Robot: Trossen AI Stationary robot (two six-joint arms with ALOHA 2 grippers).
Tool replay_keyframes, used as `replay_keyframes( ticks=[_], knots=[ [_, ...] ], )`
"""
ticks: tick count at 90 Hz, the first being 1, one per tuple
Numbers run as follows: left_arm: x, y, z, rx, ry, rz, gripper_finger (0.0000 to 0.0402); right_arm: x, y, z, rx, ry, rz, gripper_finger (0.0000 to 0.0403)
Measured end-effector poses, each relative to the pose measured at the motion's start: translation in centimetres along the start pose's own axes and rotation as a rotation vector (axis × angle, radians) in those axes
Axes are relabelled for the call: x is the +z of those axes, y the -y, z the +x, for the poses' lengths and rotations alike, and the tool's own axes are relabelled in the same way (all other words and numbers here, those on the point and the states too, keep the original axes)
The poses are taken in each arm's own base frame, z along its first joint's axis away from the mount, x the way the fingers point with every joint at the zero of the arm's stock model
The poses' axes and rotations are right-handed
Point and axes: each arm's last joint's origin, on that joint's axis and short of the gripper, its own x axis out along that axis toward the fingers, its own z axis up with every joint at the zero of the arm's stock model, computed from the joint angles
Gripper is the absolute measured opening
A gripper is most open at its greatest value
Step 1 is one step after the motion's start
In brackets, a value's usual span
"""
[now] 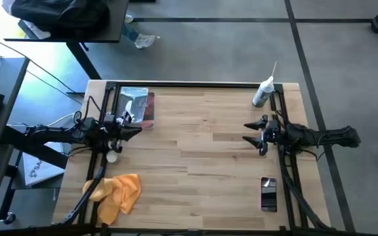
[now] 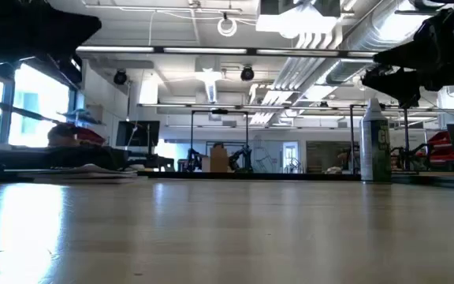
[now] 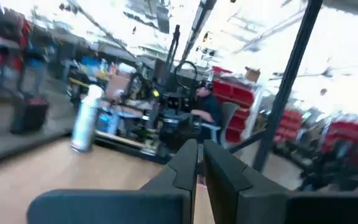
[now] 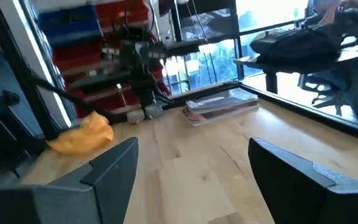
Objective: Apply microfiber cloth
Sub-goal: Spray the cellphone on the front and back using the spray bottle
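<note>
In the high view, the microfiber cloth [image 1: 119, 194] lies crumpled on the wooden table [image 1: 202, 137], near the left front corner, and nothing touches it. The left gripper [image 1: 136, 130] is above the table on the left side, well apart from the cloth, and points to the middle; its fingers are pressed together and hold nothing. Just beside it lies a silvery packet [image 1: 136, 106] with a brown edge. The right gripper [image 1: 247, 132] is on the right side, its fingers spread wide and empty. A spray bottle [image 1: 262, 92] stands near the far right corner, and a black phone [image 1: 268, 194] lies near the front right edge. In the low view, the spray bottle [image 2: 376, 142] is on the right, and dark parts of the arms show at the upper corners. In the left wrist view, the left gripper [image 3: 199, 163] has its fingers closed against each other, and a person [image 3: 209, 112] sits in the room behind. In the right wrist view, the right gripper [image 4: 191, 165] is released, and beyond its fingers the cloth [image 4: 82, 135] and the packet [image 4: 221, 106] are seen far across the table.
</note>
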Motion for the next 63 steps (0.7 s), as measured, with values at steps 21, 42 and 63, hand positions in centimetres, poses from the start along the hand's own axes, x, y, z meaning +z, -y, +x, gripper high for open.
replay_keyframes(
  ticks=[21, 42, 63],
  knots=[
    [-0.5, 1.0, 1.8, -0.017, 0.046, -0.013, 0.0010, 0.4, 0.4, 0.0, -0.140, 0.079, 0.180, 0.0273],
    [-2.9, 1.2, 3.5, 0.106, -0.014, -0.021, 0.0010, 0.5, 0.2, 0.4, -0.141, 0.086, 0.199, 0.0273],
    [-4.1, 1.7, 7.3, 0.229, -0.056, 0.062, 0.0010, -0.2, -0.9, 1.4, 0.004, -0.021, 0.170, 0.0273]
  ],
)
